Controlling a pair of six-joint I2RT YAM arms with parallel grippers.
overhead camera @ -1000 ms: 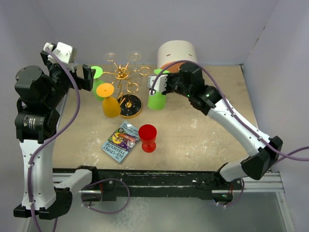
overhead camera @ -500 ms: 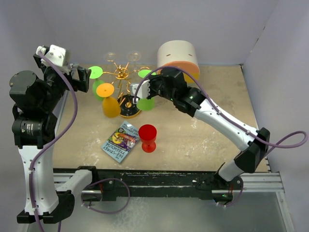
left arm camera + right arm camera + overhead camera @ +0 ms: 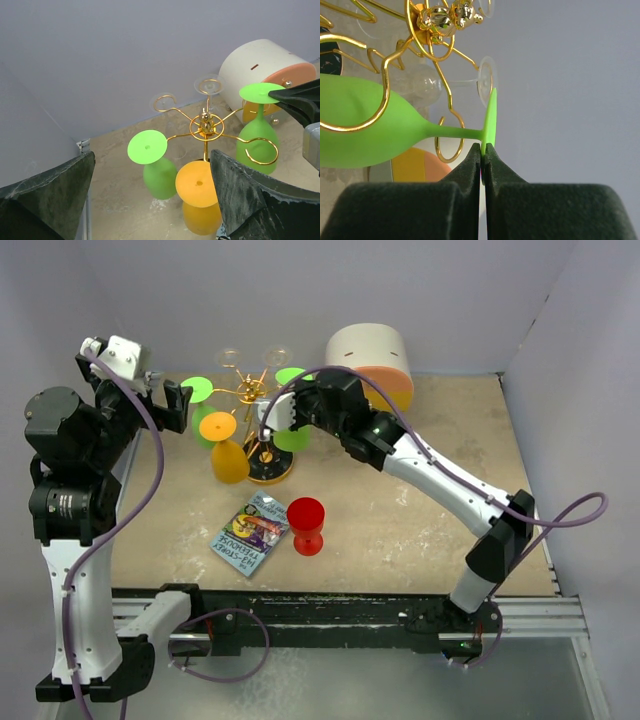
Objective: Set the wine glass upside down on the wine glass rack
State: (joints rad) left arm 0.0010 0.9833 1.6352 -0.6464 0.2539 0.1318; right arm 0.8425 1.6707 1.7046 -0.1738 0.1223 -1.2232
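Observation:
An inverted green wine glass (image 3: 291, 437) hangs foot-up beside the gold wine glass rack (image 3: 252, 392). My right gripper (image 3: 484, 146) is shut on the rim of its foot disc. In the right wrist view a gold loop (image 3: 384, 97) crosses the held wine glass (image 3: 365, 132) at its bowl. The left wrist view shows the held wine glass (image 3: 257, 142) at the rack's (image 3: 205, 127) right arm. My left gripper (image 3: 152, 155) (image 3: 175, 405) is open and empty, raised left of the rack.
Another green glass (image 3: 203, 400) and an orange glass (image 3: 228, 455) hang upside down on the rack's left and front arms. Two clear glasses (image 3: 228, 357) hang at its rear. A red glass (image 3: 306, 525), a blue packet (image 3: 250, 532) and a white-and-orange box (image 3: 370, 355) are nearby.
My right arm has carried the green wine glass leftwards from near the box to the rack's right arm. The left arm has hardly moved.

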